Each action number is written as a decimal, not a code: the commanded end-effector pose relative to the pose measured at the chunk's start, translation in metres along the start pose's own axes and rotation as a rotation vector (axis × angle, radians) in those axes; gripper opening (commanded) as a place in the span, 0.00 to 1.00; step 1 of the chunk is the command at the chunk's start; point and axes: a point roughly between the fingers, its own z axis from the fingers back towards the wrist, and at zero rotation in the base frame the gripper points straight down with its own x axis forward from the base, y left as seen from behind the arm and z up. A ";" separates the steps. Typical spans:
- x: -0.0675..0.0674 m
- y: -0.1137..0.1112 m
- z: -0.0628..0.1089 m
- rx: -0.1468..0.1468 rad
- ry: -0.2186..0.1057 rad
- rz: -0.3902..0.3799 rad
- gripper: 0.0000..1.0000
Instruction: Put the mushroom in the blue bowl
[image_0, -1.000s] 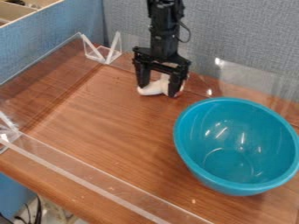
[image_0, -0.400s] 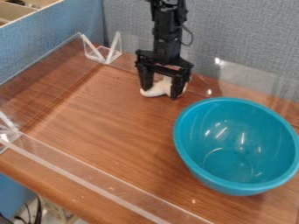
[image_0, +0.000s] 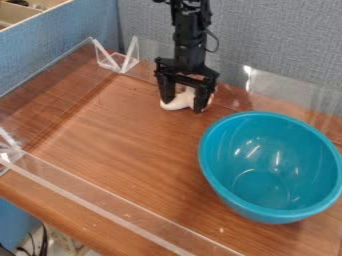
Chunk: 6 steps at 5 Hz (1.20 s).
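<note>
VIEW camera | claw: spread wide, pointing straight down, straddling the mushroom for a top grasp, nothing gripped | mushroom: lying on the counter at the far edge, apart from the blue bowl | blue bowl: empty, near right, ready to receive.

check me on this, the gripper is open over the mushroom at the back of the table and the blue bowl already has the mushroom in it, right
Not quite. The blue bowl is empty. The mushroom lies on the wooden table at the back, between the fingers of the open gripper, as the camera view shows. The rest is right.
</note>
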 end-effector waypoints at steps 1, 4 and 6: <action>0.012 0.019 0.009 0.009 -0.055 -0.011 1.00; 0.004 -0.029 0.009 -0.002 -0.069 -0.004 1.00; -0.005 -0.016 0.018 -0.004 -0.069 -0.066 1.00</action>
